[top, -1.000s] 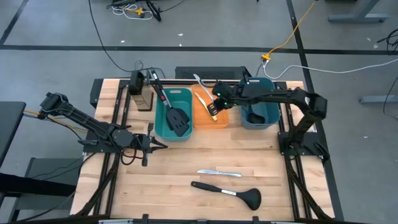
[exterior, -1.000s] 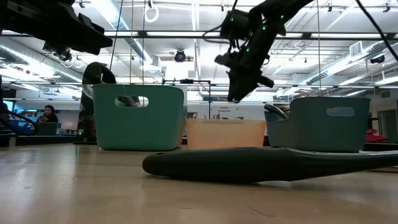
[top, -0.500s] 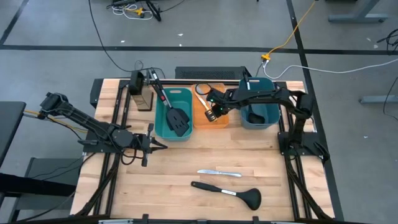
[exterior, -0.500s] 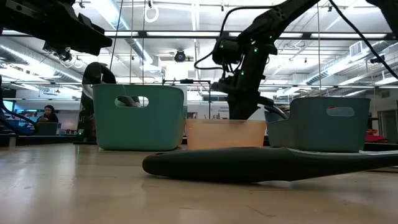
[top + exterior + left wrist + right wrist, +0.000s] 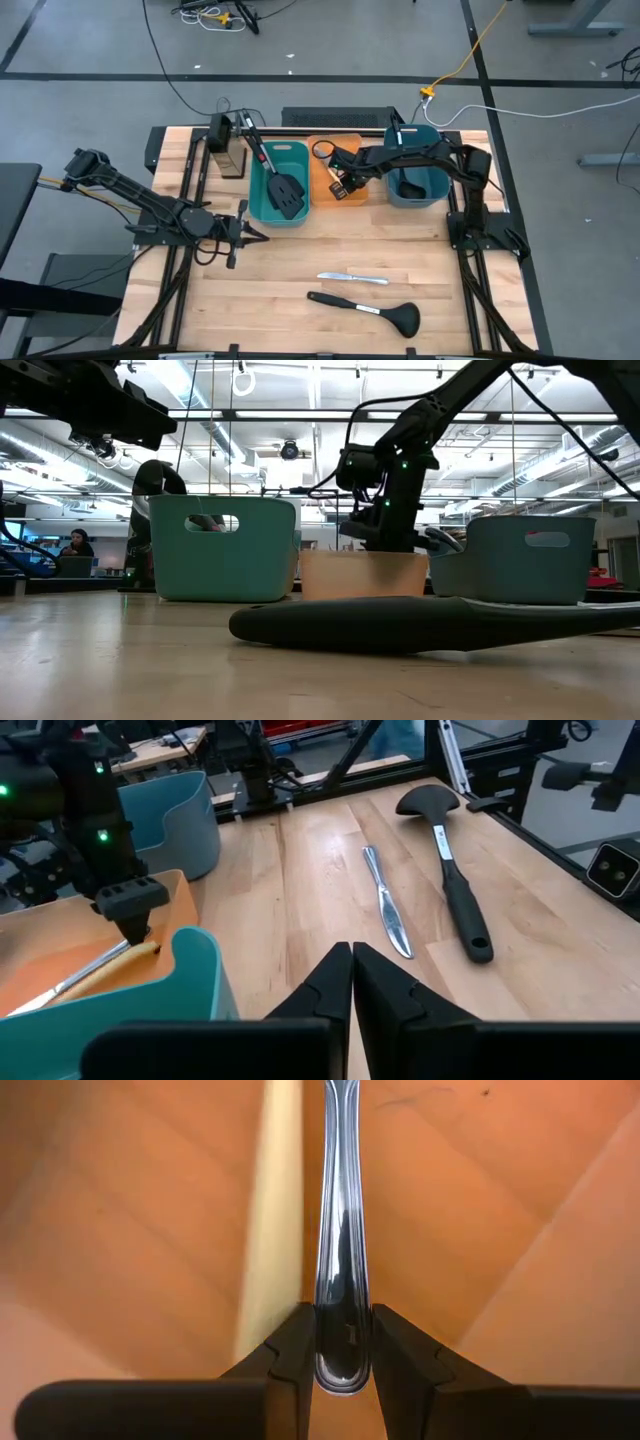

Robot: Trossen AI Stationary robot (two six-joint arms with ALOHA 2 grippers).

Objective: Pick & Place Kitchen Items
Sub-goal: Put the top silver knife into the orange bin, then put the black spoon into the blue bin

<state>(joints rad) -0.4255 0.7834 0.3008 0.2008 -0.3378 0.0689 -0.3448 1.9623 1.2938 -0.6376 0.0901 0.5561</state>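
My right gripper [image 5: 341,186] reaches down into the orange bin [image 5: 352,193], shut on a silver table knife [image 5: 340,1230]. A thin yellowish stick [image 5: 276,1210] lies beside the knife on the bin floor. In the low view this gripper [image 5: 385,538] dips behind the orange bin's rim [image 5: 362,556]. On the left of the table my left gripper [image 5: 256,233] waits, shut and holding nothing. A second silver knife [image 5: 352,278] and a black ladle [image 5: 365,310] lie flat on the wood near the front. My right gripper pinches the knife's rounded handle end [image 5: 341,1342] between its two fingers [image 5: 293,1350]. The fingers come from above, slanting steeply down, and stand across the knife. The knife [image 5: 75,980] runs away from them low inside the orange bin. Whether its far end rests on the floor I cannot tell.
A teal bin [image 5: 280,205] left of the orange one holds black spatulas [image 5: 285,190]. A blue-grey bin [image 5: 425,190] to its right holds a dark utensil. A dark block [image 5: 232,158] stands at the far left. Bare wood lies between the bins and the front items.
My right gripper has come down from above the orange bin into it, tipping more steeply downward and carrying the knife along. It stays shut on the knife.
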